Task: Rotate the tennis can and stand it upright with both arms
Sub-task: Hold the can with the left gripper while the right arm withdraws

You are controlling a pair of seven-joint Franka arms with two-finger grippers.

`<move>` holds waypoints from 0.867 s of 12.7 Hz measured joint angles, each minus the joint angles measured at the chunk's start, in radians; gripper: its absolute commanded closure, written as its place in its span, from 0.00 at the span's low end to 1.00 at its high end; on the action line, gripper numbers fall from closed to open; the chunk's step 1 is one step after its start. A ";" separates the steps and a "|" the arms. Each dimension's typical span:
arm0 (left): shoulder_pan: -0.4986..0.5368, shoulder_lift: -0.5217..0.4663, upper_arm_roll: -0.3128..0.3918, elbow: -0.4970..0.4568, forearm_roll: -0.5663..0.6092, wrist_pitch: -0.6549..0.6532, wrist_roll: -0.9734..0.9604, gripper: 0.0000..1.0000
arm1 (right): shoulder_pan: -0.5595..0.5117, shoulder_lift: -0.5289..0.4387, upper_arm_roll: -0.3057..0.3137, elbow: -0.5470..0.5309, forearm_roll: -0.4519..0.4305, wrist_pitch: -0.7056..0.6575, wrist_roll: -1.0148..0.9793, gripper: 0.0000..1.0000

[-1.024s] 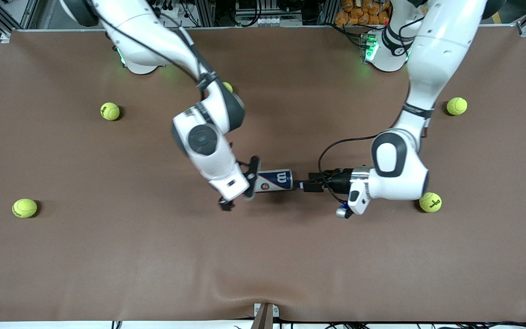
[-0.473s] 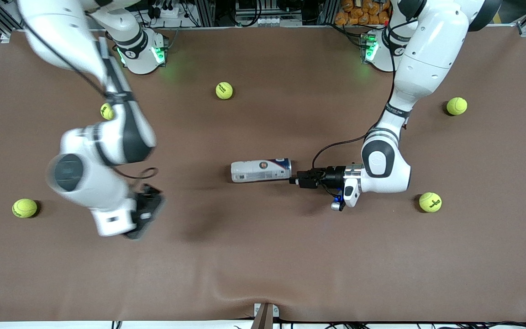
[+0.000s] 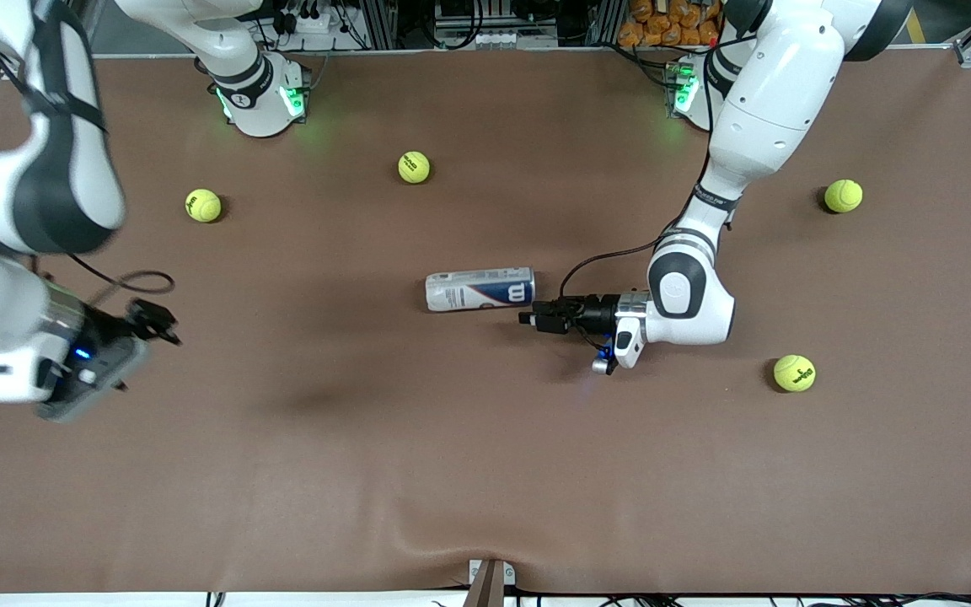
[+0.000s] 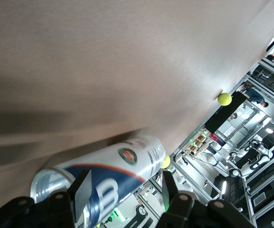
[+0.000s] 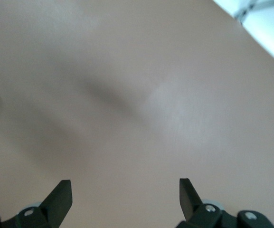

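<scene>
The tennis can (image 3: 480, 289) lies on its side in the middle of the brown table, label with the "W" showing. My left gripper (image 3: 528, 319) is low at the can's end toward the left arm's end of the table, slightly nearer the front camera. In the left wrist view my left gripper (image 4: 126, 183) is open, and the can (image 4: 127, 159) with its metal rim (image 4: 44, 180) lies just ahead of the fingers, not gripped. My right gripper (image 3: 152, 320) is open and empty over bare table toward the right arm's end; the right wrist view (image 5: 125, 183) shows only table.
Yellow-green tennis balls lie around the table: one (image 3: 414, 167) farther from the front camera than the can, two (image 3: 203, 205) toward the right arm's end, two (image 3: 843, 196) (image 3: 794, 373) toward the left arm's end. A table clamp (image 3: 490, 580) sits at the near edge.
My right arm has let go of the can and swung away toward its own end of the table. The can has shifted slightly farther from the front camera. My left gripper has followed it.
</scene>
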 measured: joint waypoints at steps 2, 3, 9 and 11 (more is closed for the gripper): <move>0.009 0.000 0.004 -0.012 0.000 0.000 0.000 0.31 | -0.007 -0.079 -0.020 -0.019 0.000 -0.098 0.098 0.00; 0.011 0.000 0.004 -0.019 0.000 0.000 0.000 0.31 | -0.019 -0.117 -0.022 -0.031 0.000 -0.136 0.151 0.00; 0.007 -0.015 -0.003 -0.086 -0.008 -0.002 0.012 0.55 | -0.091 -0.253 -0.027 -0.055 -0.001 -0.309 0.449 0.00; 0.006 -0.018 -0.003 -0.085 -0.055 -0.002 0.015 0.69 | -0.092 -0.288 -0.025 -0.055 -0.009 -0.349 0.566 0.00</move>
